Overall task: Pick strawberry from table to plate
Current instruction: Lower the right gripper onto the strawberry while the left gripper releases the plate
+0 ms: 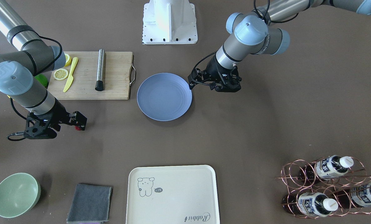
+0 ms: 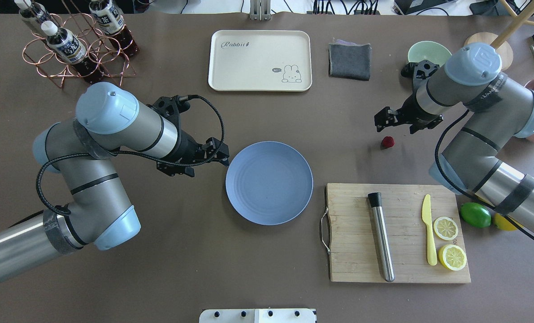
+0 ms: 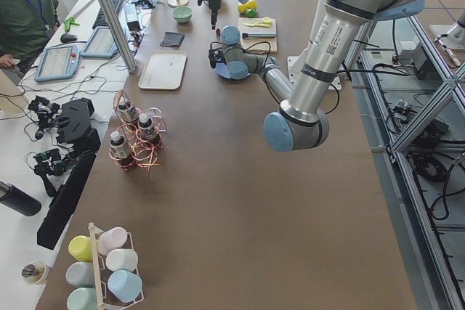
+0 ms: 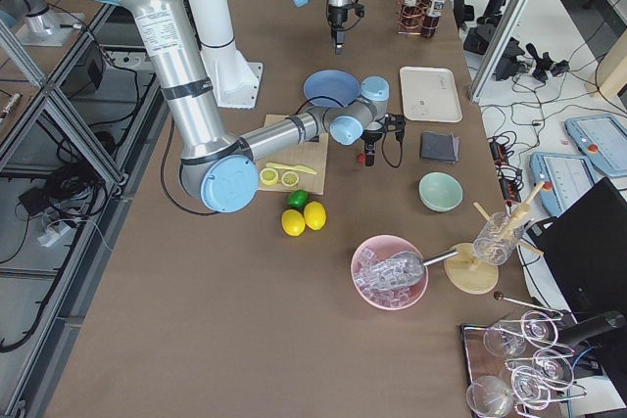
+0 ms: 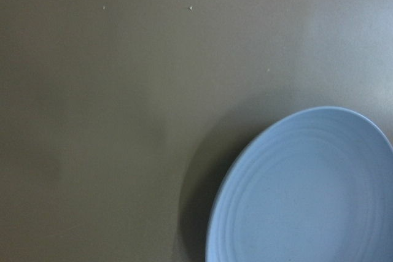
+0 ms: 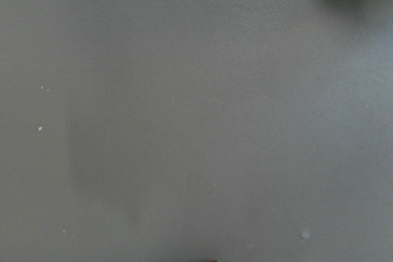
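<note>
Strawberry [image 2: 387,142] sits on table [image 2: 258,116], well right of plate [image 2: 269,181], just beside right gripper [image 2: 383,120], ungripped. Left gripper [image 2: 222,157] by plate rim. Fingers open on both.

Silver arms [image 2: 92,184], pale-blue joint caps [image 2: 107,107]

The plate [image 2: 269,182] sat mid-table [image 2: 267,269], with the cutting board [image 2: 352,242] just to its right, toward the near edge. The strawberry [image 2: 387,142] lay on the table beyond the board, well right of the plate. Along the far edge stood the bottle rack [image 2: 101,63] at the left corner and the tray [image 2: 249,67] in the middle, then the cloth [image 2: 349,61] and the bowl [image 2: 421,50] toward the right corner.
</note>
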### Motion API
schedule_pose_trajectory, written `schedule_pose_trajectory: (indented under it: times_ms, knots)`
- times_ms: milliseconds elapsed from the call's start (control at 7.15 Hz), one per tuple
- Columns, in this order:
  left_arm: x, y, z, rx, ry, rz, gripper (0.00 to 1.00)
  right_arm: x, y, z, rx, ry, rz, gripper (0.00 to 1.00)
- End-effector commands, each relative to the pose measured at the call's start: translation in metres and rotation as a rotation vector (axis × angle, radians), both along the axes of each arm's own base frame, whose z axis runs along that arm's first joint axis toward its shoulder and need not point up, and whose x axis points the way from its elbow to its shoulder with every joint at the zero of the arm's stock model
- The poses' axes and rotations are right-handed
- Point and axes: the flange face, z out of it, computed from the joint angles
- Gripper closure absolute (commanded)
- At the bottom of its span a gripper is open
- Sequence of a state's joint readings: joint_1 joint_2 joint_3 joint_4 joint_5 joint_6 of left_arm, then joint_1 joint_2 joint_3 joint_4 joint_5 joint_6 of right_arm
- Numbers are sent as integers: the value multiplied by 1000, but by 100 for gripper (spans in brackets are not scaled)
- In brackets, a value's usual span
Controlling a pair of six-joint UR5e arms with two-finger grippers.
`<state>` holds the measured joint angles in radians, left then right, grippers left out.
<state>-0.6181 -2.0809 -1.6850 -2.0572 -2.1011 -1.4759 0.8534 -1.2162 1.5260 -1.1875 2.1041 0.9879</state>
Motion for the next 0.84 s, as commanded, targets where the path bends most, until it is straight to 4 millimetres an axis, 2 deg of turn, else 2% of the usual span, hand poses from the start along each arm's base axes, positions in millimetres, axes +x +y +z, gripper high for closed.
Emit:
schedule_pose_trajectory:
  times_ms: [0, 280, 559, 699]
  knots:
    - [-6, -4, -1, -6, 6, 5, 2, -12, 7, 5, 2, 22, 3, 0]
    - [-12, -6, -3, -1, 11, -4, 2, -16, 9, 6, 4, 25, -1, 2]
    - [-17, -11, -4, 0, 12, -15, 2, -18, 11, 6, 10, 29, 0, 88]
    - [-18, -11, -4, 1, 14, -15, 2, -21, 13, 6, 12, 30, -6, 100]
